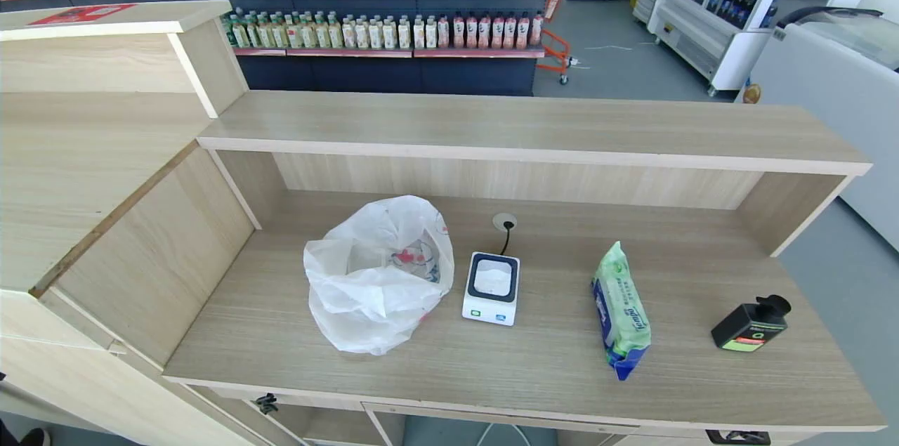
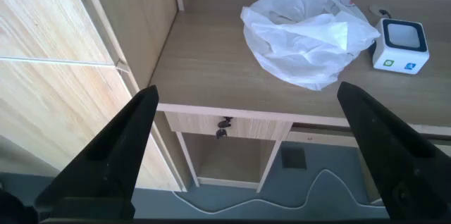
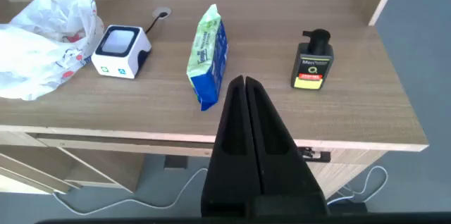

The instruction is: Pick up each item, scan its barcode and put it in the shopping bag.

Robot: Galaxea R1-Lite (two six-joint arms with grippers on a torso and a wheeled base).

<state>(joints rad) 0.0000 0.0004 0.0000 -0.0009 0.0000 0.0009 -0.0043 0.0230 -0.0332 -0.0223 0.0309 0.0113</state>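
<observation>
Wooden counter (image 1: 491, 355), shopping bag (image 1: 376, 274), scanner (image 1: 491, 286), tissue pack (image 1: 621, 309), black bottle (image 1: 750, 325)

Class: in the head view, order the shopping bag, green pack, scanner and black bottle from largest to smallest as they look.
1. shopping bag, clearly largest.
2. green pack, longer than the scanner.
3. scanner, close to the pack in area, so that pair is unsure.
4. black bottle, smallest.
</observation>
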